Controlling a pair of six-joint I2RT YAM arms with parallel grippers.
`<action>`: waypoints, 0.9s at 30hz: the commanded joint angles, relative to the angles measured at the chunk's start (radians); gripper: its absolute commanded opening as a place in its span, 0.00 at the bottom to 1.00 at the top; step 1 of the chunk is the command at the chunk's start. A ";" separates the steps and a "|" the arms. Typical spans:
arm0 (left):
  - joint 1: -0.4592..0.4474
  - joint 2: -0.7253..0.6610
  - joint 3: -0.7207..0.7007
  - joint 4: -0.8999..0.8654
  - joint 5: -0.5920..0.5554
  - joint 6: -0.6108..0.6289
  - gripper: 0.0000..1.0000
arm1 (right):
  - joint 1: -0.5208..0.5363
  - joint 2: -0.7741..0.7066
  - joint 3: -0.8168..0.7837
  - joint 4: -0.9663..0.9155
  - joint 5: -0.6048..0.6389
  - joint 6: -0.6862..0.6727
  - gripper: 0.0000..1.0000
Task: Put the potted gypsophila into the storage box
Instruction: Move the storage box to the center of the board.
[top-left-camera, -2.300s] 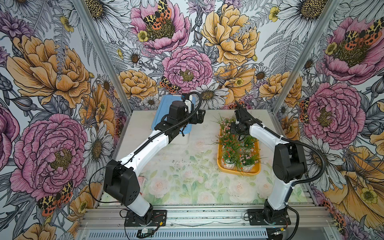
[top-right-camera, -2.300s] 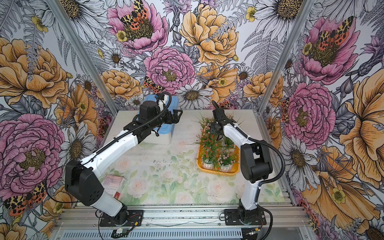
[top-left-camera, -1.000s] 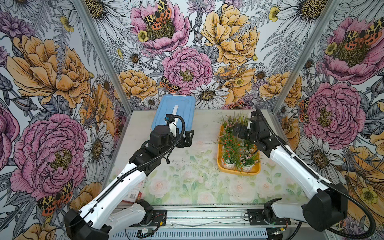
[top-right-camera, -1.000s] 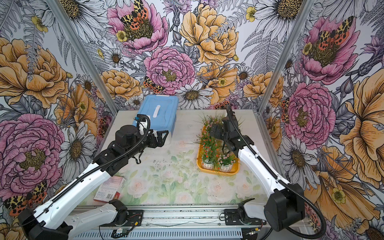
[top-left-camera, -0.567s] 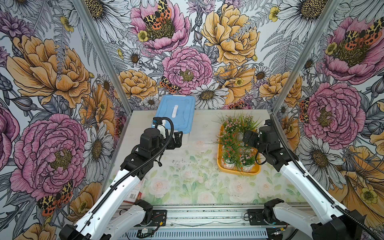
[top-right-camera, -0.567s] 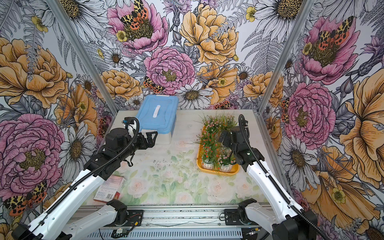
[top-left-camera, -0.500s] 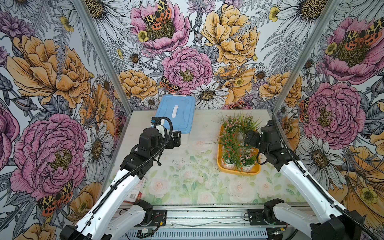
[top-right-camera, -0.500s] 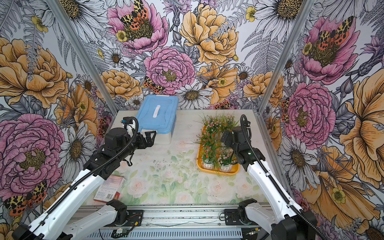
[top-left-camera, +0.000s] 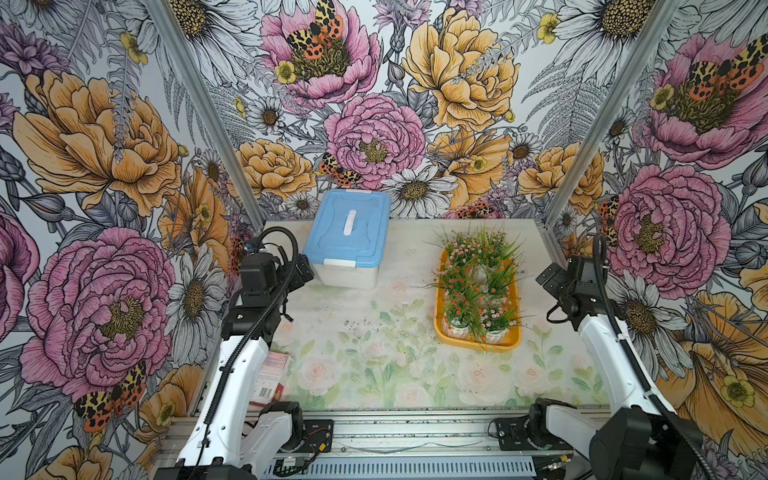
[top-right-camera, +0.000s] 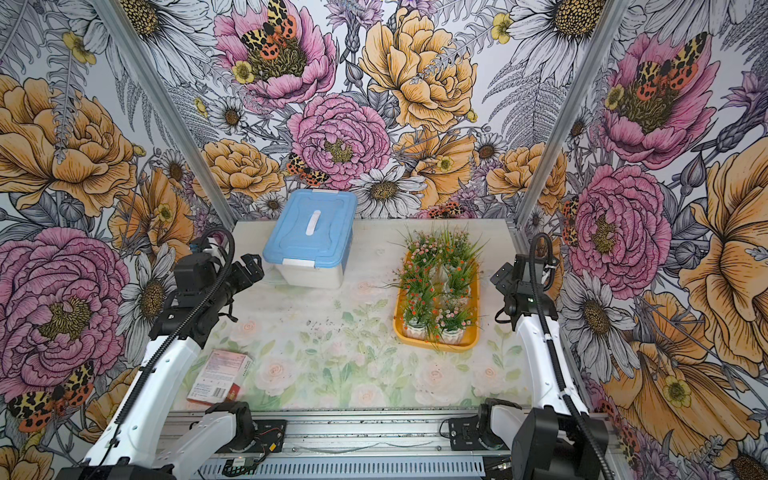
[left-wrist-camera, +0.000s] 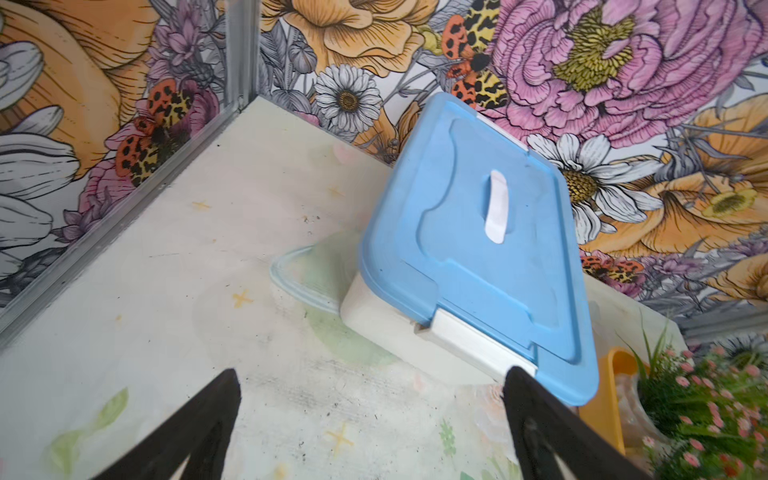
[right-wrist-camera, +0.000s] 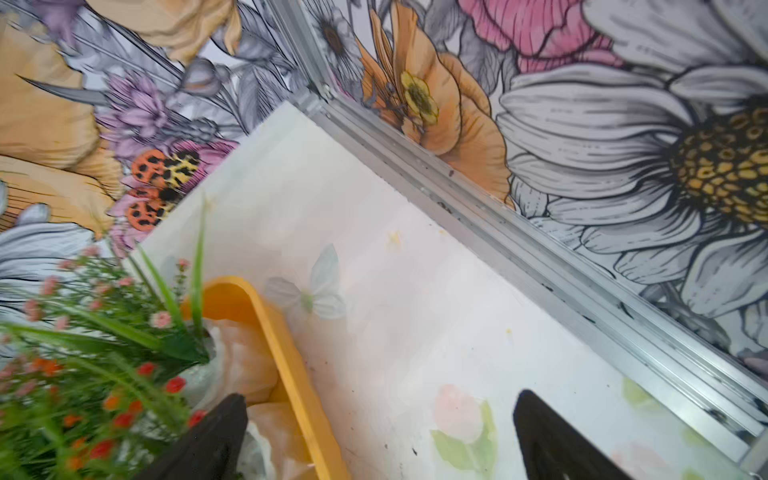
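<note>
The potted gypsophila (top-left-camera: 478, 291) are found standing inside the storage box (top-left-camera: 473, 346), the yellow-orange tray on the right half of the table; no pot is seen outside it in both top views. The left gripper (left-wrist-camera: 372, 374) is held with fingers spread wide and empty, near the blue-lidded box (top-left-camera: 348, 230). The right gripper (right-wrist-camera: 380, 397) is likewise spread wide and empty, near the tray's outer side. The task is judged complete, with nothing left to place.
</note>
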 joint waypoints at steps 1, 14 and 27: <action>0.015 0.018 -0.013 0.037 0.018 -0.040 0.99 | -0.009 0.128 -0.014 0.019 -0.024 -0.048 1.00; 0.010 0.061 0.022 0.046 0.003 -0.056 0.99 | -0.018 0.464 0.077 0.086 -0.087 -0.058 0.99; 0.026 0.061 0.013 0.044 0.029 -0.030 0.99 | 0.187 0.472 0.055 0.149 -0.160 0.061 1.00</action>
